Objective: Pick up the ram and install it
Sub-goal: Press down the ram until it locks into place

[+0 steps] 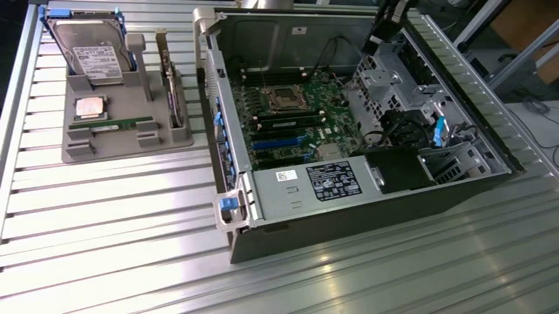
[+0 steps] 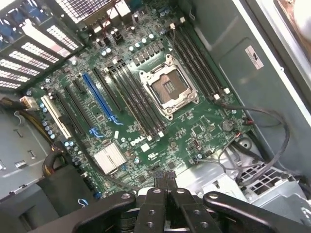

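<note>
The ram (image 1: 112,123), a narrow green stick, rests in a grey holder tray (image 1: 88,152) on the table, at the exterior view's left beside the open computer case (image 1: 349,216). My gripper (image 1: 378,38) hangs over the far side of the case, well away from the tray. In the wrist view my gripper (image 2: 165,180) is shut with its dark fingers pressed together and nothing between them. It looks down on the green motherboard (image 2: 194,131), with the empty processor socket (image 2: 167,87) and the long memory slots (image 2: 133,97) beside it.
The tray also holds a hard drive (image 1: 91,49), a square silver processor (image 1: 90,106) and an upright expansion card (image 1: 173,91). Inside the case are a power supply (image 1: 306,186), a drive cage (image 1: 384,75) and loose black cables (image 2: 262,141). The ribbed metal table (image 1: 114,235) lies around.
</note>
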`<action>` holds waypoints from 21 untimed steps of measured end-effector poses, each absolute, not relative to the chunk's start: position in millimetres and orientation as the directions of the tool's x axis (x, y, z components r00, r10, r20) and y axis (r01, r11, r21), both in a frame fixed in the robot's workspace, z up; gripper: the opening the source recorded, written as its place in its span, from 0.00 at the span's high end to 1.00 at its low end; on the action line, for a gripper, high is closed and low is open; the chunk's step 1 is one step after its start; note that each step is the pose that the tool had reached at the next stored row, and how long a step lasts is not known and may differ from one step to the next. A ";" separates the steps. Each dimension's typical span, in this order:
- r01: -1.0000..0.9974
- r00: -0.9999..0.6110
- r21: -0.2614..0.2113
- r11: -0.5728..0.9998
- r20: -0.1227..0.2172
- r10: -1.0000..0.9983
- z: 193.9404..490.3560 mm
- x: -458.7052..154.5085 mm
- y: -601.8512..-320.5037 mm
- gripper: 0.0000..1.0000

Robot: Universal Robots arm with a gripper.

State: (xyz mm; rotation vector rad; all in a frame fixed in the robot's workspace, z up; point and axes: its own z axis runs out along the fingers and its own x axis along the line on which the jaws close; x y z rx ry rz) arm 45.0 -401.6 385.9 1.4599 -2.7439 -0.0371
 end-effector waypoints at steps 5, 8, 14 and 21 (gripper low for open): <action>-0.763 -0.645 0.024 0.646 0.035 -0.763 384.3 45.0 -401.6 0.89; -0.711 -0.702 0.009 0.703 0.051 -0.711 383.5 45.0 -401.6 0.89; -0.611 -0.790 -0.011 0.791 0.069 -0.609 382.0 45.0 -401.6 0.89; -0.464 -0.884 -0.006 0.886 0.067 -0.462 380.2 45.0 -401.6 0.89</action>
